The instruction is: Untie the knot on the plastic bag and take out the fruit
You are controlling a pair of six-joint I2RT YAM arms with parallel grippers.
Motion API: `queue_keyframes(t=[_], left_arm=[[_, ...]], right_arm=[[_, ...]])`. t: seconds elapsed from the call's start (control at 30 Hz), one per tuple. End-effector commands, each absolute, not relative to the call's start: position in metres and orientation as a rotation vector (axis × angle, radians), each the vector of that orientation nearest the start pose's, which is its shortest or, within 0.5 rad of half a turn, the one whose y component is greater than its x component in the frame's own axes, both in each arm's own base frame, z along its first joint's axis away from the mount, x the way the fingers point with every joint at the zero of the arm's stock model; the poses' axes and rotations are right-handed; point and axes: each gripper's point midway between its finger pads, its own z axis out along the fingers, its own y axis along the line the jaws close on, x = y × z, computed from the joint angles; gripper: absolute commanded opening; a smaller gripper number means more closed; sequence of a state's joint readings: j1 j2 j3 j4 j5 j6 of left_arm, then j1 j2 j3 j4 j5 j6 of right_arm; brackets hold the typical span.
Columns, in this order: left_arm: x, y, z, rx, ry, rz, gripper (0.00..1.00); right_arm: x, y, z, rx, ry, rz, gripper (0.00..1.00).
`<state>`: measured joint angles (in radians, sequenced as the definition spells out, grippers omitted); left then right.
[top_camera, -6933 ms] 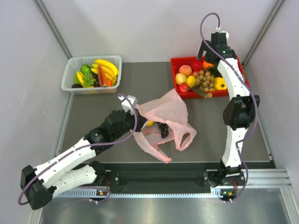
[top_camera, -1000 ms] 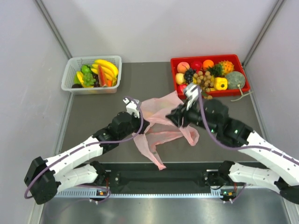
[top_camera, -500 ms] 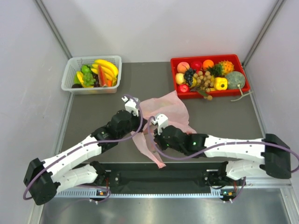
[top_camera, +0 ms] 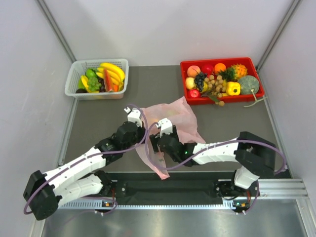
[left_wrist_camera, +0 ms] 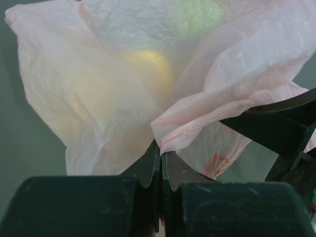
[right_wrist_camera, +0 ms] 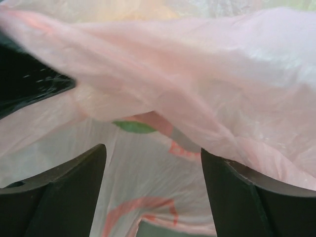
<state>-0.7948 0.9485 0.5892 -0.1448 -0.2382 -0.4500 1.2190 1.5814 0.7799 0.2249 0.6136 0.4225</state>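
Left gripper (left_wrist_camera: 160, 163): pinches fold of plastic bag (left_wrist_camera: 98, 98), jaws fully closed. Right gripper (right_wrist_camera: 153, 155): stands wide open just beside, pink film draped between jaws. Behind film: blurred yellow fruit (left_wrist_camera: 148, 61).

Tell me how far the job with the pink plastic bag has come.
Done: no tied knot shows on the thin pale-pink plastic bag, and the red plastic tray holds many toy fruits. In hand: the left gripper is shut on a fold of the film; the right gripper is open, facing the film. Left: a yellowish shape glows through the film, so fruit seems to remain inside.
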Motion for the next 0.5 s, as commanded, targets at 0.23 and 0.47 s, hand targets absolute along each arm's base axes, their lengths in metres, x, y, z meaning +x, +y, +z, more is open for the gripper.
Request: queue_keyframes(t=[0.23, 0.47], left_arm=[[0.241, -0.182, 0.139, 0.015, 2.048, -0.460, 0.00], [0.244, -0.186, 0.130, -0.007, 2.049, -0.477, 0.00]], right_arm=[[0.279, 0.378, 0.099, -0.302, 1.876, 0.462, 0.89], [0.297, 0.395, 0.077, -0.308, 1.881, 0.475, 0.97]])
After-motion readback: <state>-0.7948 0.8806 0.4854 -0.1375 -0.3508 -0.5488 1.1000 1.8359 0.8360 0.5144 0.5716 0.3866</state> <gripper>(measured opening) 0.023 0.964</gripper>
